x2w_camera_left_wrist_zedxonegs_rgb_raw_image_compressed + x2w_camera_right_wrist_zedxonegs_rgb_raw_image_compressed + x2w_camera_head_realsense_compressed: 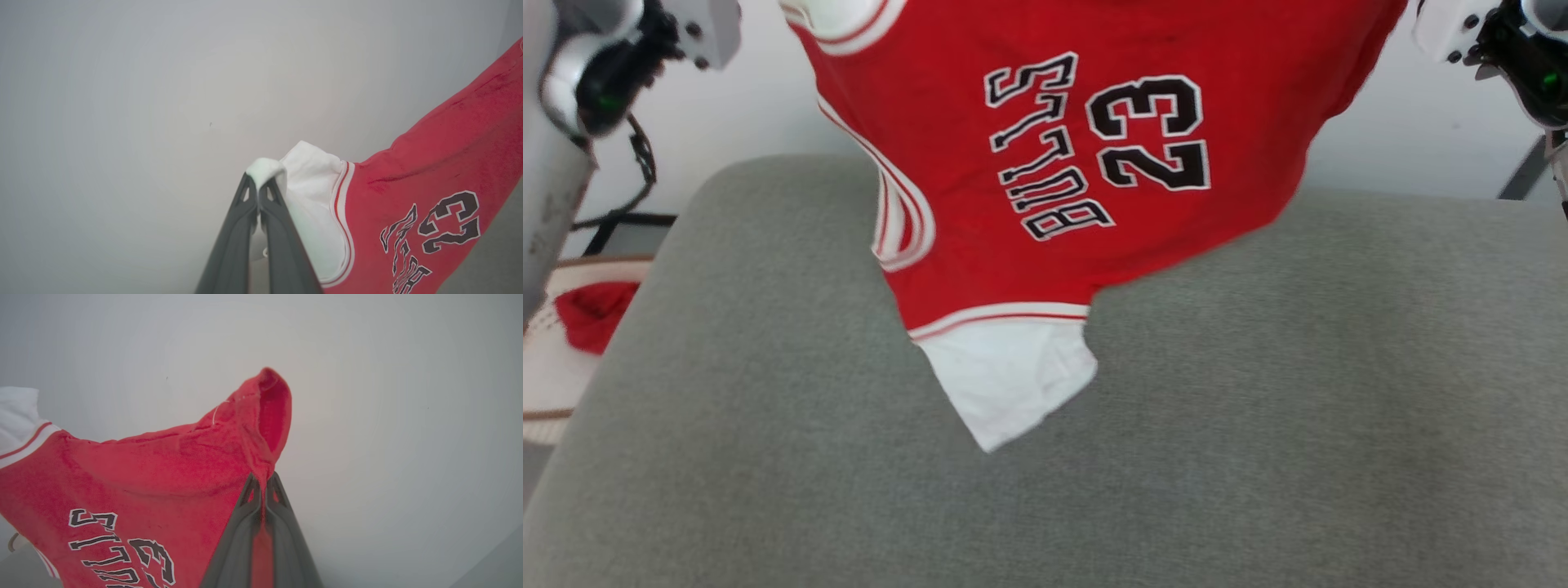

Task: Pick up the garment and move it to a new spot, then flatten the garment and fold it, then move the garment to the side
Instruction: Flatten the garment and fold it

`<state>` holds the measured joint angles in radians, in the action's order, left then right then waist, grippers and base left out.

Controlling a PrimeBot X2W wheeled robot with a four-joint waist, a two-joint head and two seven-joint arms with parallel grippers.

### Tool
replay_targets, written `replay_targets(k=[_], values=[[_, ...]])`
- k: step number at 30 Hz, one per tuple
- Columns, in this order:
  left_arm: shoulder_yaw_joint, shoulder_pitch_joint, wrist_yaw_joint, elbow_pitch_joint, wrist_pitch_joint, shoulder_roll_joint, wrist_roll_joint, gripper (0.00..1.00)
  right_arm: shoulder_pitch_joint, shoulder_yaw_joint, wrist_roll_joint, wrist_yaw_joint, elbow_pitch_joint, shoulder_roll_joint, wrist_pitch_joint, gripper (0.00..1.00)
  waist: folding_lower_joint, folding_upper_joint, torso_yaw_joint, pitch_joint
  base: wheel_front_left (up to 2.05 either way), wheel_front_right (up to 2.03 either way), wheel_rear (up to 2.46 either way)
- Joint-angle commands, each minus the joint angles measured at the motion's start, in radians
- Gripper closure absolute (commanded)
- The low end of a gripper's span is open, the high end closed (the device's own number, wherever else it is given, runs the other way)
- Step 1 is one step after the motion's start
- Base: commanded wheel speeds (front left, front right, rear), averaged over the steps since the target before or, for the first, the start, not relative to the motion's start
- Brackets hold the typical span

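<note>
Your left fingers (233, 245) are pinched tight on the tip of the white sleeve (310, 192), and your right fingers (239, 539) are pinched just as narrow on a red corner (265, 416) of the shirt (1013, 269), with cloth bunched above the tips. Between them the shirt hangs in the air over the grey worktop (1258, 408), turned sideways so the chest print (1094, 147) runs down instead of across

You look to be carrying it to its new spot, so spread your arms until the top edge is taut without dragging cloth out of either pinch. The left grip has only a little sleeve in it and is likely the weaker one. Lower both sides together, let the hanging part land first, then draw it across the worktop so it lies flat rather than in a heap

The other white sleeve (1013, 384) dangles lowest; you cannot tell whether it touches the worktop, and it could fold under as you set down

Off the worktop's left edge a small red cloth (592, 314) lies on something pale (547, 367); leave it alone. A black cable (641, 163) hangs near your left arm (605, 65), well apart from the shirt
</note>
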<state>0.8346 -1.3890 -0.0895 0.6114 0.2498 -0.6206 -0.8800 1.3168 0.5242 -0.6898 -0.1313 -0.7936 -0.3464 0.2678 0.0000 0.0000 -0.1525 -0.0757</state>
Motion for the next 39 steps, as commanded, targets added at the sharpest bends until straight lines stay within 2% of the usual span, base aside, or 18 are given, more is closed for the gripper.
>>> replay_targets(k=[1,7,13,18,23,28,34,39], values=[[0.001,-0.019,-0.006,0.024,-0.008,0.006,0.006,1.00,0.006,0.003,-0.009,0.001,-0.007,0.002,-0.003,1.00,0.0000,0.0000,0.044,0.031,0.00,0.00,0.00],[0.006,-0.076,-0.024,0.088,-0.035,0.022,0.015,1.00,0.019,-0.013,-0.031,0.001,-0.009,-0.006,-0.018,1.00,0.0000,0.0000,0.071,0.011,0.00,0.00,0.00],[0.004,-0.148,-0.029,0.126,-0.091,0.019,0.045,1.00,0.059,-0.055,-0.007,0.001,-0.011,-0.006,-0.056,1.00,0.0000,0.0000,0.097,-0.067,0.00,0.00,0.00],[0.003,-0.257,-0.006,0.173,-0.200,0.007,0.124,1.00,0.129,-0.094,0.081,0.001,-0.035,0.027,-0.148,1.00,0.0000,0.0000,0.132,-0.191,0.00,0.00,0.00],[0.003,-0.412,0.013,0.233,-0.318,0.018,0.204,1.00,0.233,-0.138,0.202,0.001,-0.090,0.072,-0.305,1.00,0.0000,0.0000,0.178,-0.332,0.00,0.00,0.00],[0.000,-0.591,-0.002,0.279,-0.396,0.026,0.257,1.00,0.355,-0.198,0.326,0.001,-0.154,0.115,-0.446,1.00,0.0000,0.0000,0.206,-0.485,0.00,0.00,0.00],[0.009,-0.763,-0.025,0.294,-0.483,0.047,0.309,1.00,0.450,-0.270,0.453,0.001,-0.176,0.118,-0.514,1.00,0.0000,0.0000,0.195,-0.672,0.00,0.00,0.00],[-0.005,-0.780,-0.032,0.276,-0.513,0.071,0.334,1.00,0.455,-0.343,0.538,0.001,-0.173,0.133,-0.532,1.00,0.0000,0.0000,0.173,-0.777,0.00,0.00,0.00]])
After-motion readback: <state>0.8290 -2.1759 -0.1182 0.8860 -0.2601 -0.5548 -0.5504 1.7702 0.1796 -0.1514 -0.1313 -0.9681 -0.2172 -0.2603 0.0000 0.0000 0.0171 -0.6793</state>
